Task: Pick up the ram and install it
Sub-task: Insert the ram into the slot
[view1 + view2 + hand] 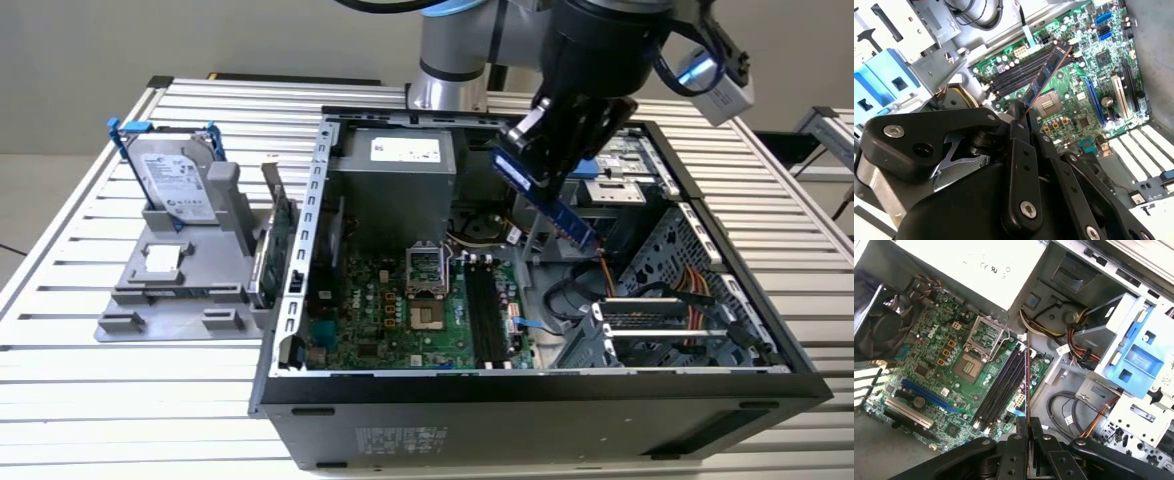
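Note:
My gripper (534, 165) is shut on the ram (554, 205), a thin blue stick held tilted in the air over the open computer case. It hangs above the case's interior, to the exterior view's right of the motherboard (387, 310) and higher than the black memory slots (483, 315). In the second wrist view the ram (1046, 72) sticks out from the gripper (1021, 117) across the slots (1014, 75), apart from them. The first wrist view shows the ram (1027, 382) edge-on beside the slots (1001, 385), with the gripper (1027, 427) clamped around its middle.
A silver hard drive (174, 175) with blue handles stands on a grey holder (174, 290) at the exterior view's left. A green card (280, 245) stands by the case wall. Inside the case are a grey power supply (394, 170), a blue drive cage (1139, 350) and cables (667, 285).

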You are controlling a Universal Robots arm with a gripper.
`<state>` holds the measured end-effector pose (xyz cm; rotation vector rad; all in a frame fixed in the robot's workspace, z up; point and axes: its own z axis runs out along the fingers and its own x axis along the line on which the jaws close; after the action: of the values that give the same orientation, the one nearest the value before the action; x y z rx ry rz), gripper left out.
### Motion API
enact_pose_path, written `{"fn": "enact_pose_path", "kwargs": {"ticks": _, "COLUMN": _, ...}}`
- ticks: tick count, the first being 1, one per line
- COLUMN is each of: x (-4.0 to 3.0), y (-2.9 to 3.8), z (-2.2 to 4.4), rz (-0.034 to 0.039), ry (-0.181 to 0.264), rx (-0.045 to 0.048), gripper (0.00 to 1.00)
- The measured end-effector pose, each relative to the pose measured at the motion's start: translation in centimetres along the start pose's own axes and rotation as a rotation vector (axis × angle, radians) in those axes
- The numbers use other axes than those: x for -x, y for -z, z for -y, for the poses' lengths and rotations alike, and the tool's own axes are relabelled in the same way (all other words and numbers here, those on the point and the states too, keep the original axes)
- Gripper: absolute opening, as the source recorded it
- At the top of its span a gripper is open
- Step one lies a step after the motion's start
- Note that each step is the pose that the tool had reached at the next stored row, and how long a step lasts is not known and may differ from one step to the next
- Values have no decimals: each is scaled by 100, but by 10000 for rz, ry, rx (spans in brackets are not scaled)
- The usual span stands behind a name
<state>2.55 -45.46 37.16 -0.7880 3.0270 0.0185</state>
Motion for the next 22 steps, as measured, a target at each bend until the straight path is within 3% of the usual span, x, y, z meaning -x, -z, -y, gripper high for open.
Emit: {"fn": "enact_pose_path", "kwargs": {"ticks": 22, "x": -3, "y": -41, "z": 3, "rz": 16, "ry": -2108, "rx": -35, "gripper": 0}}
